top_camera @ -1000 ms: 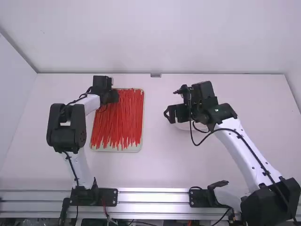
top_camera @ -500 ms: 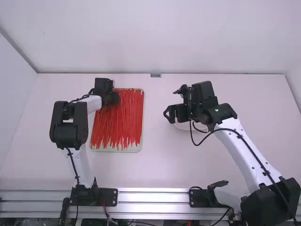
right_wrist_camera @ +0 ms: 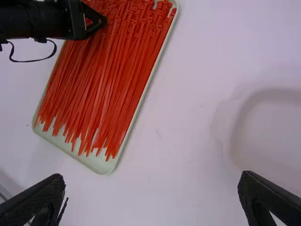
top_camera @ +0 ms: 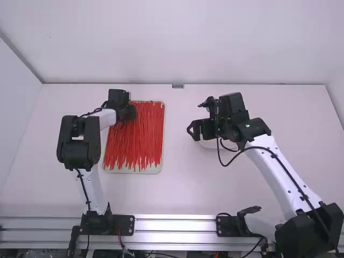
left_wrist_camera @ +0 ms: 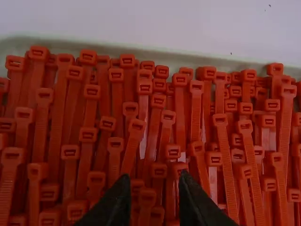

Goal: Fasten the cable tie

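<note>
While the left arm reached over the far left corner of the tray (top_camera: 134, 170), its left gripper (left_wrist_camera: 150, 181) hung low above the heap of red cable ties (left_wrist_camera: 141, 117). Its two black fingers (left_wrist_camera: 115, 202) stood a little apart, clamped on nothing. In the left wrist view, the square heads of several ties lay in the gap between the fingers and just beyond their tips. Whether the tips touched the heap could not be told. The ties lay side by side along the tray, their heads crowded against its far rim and their tails fanned out toward the arms' bases. The pale tray sat on the white table (top_camera: 177, 183), left of the middle.

The right gripper (right_wrist_camera: 150, 179) hung above the table to the right of the tray, well apart from the ties. Its fingers (right_wrist_camera: 35, 200) were spread wide with nothing between them. A white container (right_wrist_camera: 268, 132) rested on the table under that gripper, on the side away from the tray. No tie had been lifted clear of the heap.
</note>
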You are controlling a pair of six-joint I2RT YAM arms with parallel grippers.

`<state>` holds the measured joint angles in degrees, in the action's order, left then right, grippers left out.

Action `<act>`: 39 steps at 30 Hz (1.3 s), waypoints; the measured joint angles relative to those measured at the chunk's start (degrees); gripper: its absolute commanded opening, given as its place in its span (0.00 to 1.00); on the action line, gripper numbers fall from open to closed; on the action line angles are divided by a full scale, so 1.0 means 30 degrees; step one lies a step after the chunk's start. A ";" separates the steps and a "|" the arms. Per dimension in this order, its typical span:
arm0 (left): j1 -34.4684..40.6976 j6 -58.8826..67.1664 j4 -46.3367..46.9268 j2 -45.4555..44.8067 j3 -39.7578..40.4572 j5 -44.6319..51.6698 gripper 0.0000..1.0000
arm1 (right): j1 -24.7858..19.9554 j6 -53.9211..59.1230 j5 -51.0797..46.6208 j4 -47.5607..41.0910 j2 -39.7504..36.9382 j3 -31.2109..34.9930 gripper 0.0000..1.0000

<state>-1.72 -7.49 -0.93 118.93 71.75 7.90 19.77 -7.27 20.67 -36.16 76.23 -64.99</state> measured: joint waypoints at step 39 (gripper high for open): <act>0.0000 0.0342 0.0226 0.0000 0.0000 -0.0058 0.05 | 0.0000 0.0044 0.0000 -0.0007 0.0000 0.0000 0.98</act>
<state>-1.72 -6.46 -0.25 118.93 71.75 7.73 19.77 -7.14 20.67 -36.18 76.23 -64.99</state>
